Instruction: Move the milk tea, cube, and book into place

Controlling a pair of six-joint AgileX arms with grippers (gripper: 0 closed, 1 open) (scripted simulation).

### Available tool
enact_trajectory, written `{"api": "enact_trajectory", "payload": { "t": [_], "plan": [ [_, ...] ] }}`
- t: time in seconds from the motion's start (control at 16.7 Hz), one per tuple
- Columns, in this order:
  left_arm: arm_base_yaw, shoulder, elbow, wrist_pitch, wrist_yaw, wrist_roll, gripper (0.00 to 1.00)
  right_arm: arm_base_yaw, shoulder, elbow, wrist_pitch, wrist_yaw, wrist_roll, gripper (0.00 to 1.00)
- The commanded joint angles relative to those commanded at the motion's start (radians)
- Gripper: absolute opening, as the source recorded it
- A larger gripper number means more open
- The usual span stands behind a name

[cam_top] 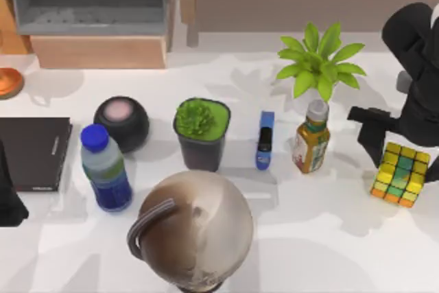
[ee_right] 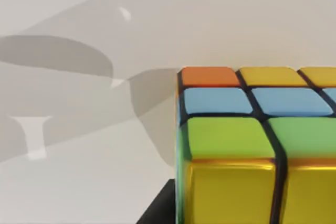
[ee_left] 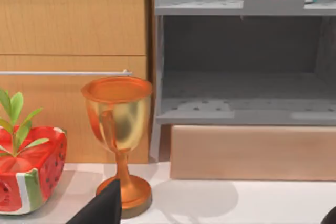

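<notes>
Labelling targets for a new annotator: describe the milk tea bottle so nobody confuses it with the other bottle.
On the white table, look at the top view's left half, between the thin black book and the brown globe, in front of a round dark speaker. The small plastic milk tea bottle stands there. Its blue cap and dark blue label separate it from the amber, grey-capped bottle further right.

White table, milk tea, cube (far right), globe, black book
</notes>
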Motion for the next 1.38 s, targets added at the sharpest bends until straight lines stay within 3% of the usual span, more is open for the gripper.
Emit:
{"api": "enact_trajectory", "payload": {
  "t": [0.54, 0.72, 0.96, 1.38],
  "plan": [
    [0.0, 0.0, 0.0, 0.0, 0.0, 0.0, 1.0, 0.015, -0.006, 0.041, -0.02, -0.013, -0.015, 0.0],
    [0.0, 0.0, 0.0, 0.0, 0.0, 0.0, 1.0, -0.05, -0.05, 0.054, 0.047, -0.042, -0.067, 0.0],
    [0.0, 0.0, 0.0, 0.0, 0.0, 0.0, 1.0, -0.232, -0.181, 0.11, 0.284, -0.127, -0.22, 0.0],
    [0.0, 0.0, 0.0, 0.0, 0.0, 0.0, 1.0, -0.49, -0.351, 0.17, 0.9, -0.232, -0.55, 0.0]
  ]
}}
